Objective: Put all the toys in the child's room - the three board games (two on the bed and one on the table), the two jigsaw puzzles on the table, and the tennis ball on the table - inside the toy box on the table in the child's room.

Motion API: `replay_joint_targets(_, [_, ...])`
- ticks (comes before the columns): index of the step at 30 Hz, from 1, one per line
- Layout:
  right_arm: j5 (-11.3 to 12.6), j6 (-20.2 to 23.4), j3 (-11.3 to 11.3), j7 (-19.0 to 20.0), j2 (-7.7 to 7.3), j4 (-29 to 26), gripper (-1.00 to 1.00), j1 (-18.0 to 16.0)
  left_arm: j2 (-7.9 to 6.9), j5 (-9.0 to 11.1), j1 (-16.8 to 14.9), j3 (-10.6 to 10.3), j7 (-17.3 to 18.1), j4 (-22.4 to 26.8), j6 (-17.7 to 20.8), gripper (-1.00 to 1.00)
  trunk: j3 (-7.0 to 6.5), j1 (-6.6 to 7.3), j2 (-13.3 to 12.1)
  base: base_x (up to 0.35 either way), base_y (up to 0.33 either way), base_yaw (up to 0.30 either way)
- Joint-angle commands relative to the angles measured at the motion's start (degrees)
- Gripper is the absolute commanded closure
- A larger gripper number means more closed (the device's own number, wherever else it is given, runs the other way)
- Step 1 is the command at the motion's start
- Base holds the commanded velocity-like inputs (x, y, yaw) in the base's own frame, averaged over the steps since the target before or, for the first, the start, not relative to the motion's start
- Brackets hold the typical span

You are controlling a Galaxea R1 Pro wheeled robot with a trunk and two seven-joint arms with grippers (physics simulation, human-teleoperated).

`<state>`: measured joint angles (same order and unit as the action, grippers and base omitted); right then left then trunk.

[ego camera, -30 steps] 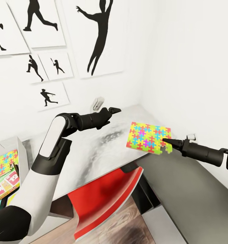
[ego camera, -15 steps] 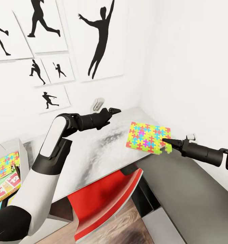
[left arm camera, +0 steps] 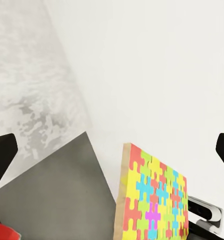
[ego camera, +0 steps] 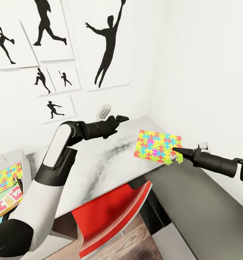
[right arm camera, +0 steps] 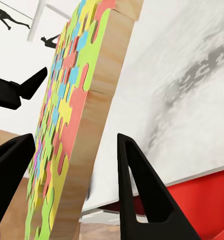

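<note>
A jigsaw puzzle (ego camera: 157,146), a thin square of bright interlocking pieces on a wooden backing, hangs tilted over the right end of the pale grey table (ego camera: 100,159). My right gripper (ego camera: 175,151) is shut on its near edge. In the right wrist view both fingers (right arm camera: 141,190) press the puzzle (right arm camera: 67,115) between them. My left gripper (ego camera: 121,117) hovers open and empty over the table near the wall, and its view looks towards the same puzzle (left arm camera: 151,200). At the far left, the toy box (ego camera: 25,164) holds another jigsaw puzzle (ego camera: 6,176) and a board game (ego camera: 6,202).
A red chair (ego camera: 110,213) is tucked under the table's front edge. A dark grey surface (ego camera: 197,206) slopes down at the right, below my right arm. White walls with black silhouette pictures (ego camera: 107,43) close the corner behind the table.
The camera has shifted a little, so the wall pictures and toy box sit differently in view. Both arms hold their pose, and the puzzle stays in my right gripper.
</note>
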<state>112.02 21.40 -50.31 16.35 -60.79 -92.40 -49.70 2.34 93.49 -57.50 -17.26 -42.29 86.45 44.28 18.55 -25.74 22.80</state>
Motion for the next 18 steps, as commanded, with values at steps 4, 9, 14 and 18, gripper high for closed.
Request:
replay_joint_targets(4, [0.48, 0.04, -0.31, 0.18, -0.05, 0.03, 1.0, -0.22, 0.03, 0.55, -0.07, 0.03, -0.58, -0.05, 0.01, -1.0, -0.27, -0.04, 0.12, 0.0, 0.0, 0.0])
replay_joint_targets(9, [0.48, 0.04, -0.31, 0.12, 0.07, 0.03, 1.0, -0.22, 0.03, 0.55, -0.07, 0.03, -0.57, -0.11, 0.01, -1.0, -0.74, -0.04, 0.12, 0.0, 0.0, 0.0])
replay_joint_targets(14, [0.48, 0.04, -0.34, 0.05, 0.27, 0.03, 1.0, -0.22, 0.03, 0.55, -0.07, 0.03, -0.54, -0.18, 0.01, -1.0, -1.21, -0.04, 0.12, 0.0, 0.0, 0.0])
replay_joint_targets(18, [0.48, 0.06, -0.37, 0.03, 0.36, 0.03, 1.0, -0.22, 0.05, 0.55, -0.07, 0.03, -0.52, -0.46, 0.01, -1.0, -1.59, -0.04, 0.12, 0.0, 0.0, 0.0])
